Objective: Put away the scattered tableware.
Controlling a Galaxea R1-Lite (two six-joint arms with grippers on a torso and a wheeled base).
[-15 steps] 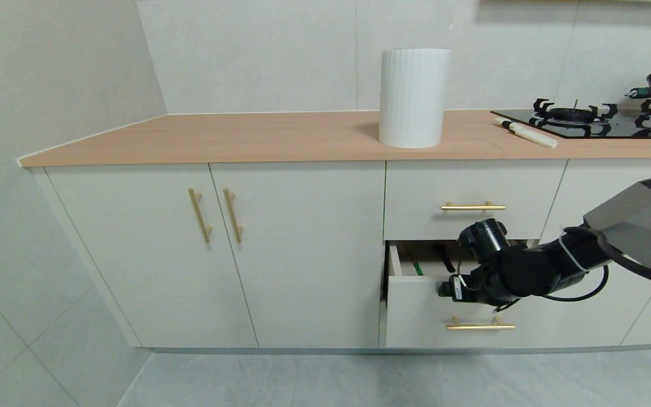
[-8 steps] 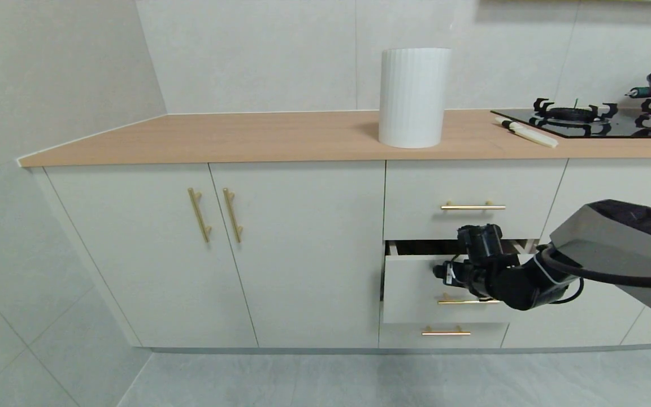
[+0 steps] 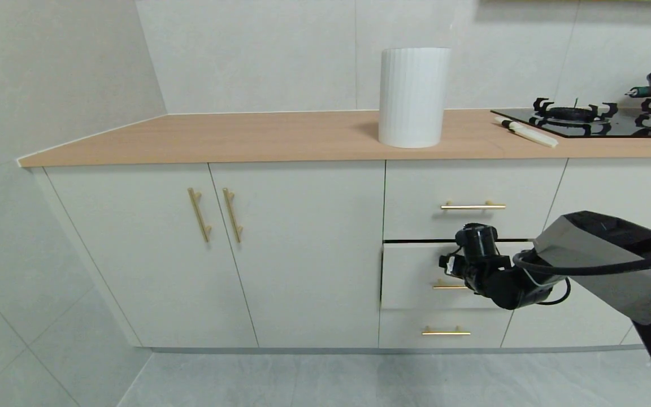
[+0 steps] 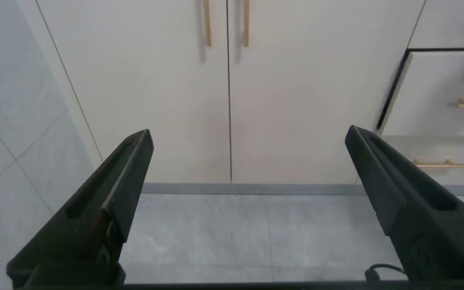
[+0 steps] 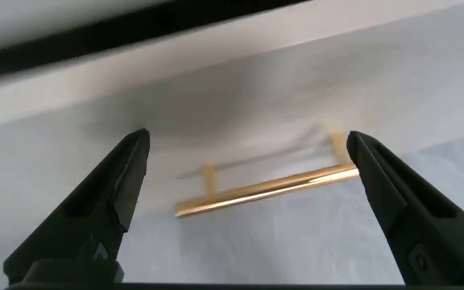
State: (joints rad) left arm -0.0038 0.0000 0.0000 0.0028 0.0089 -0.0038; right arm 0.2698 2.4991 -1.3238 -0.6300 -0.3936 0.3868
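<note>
The left end effector (image 4: 248, 145) is held spread before the cupboard doors (image 4: 228, 80). Further right, the drawer (image 3: 410, 277) is seen almost shut, the right end effector (image 3: 451, 263) spread close to its front by the handle (image 5: 268, 189). A pale utensil (image 3: 526, 134) lies on the countertop (image 3: 246, 138) beside the hob (image 3: 585, 121); it may be stranded if the drawer is closed.

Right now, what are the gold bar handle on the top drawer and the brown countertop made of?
Gold bar handle: probably metal, brass-coloured, with a soft sheen. Brown countertop: wood or wood-look laminate, matte, evenly tan; which one cannot be told.
</note>
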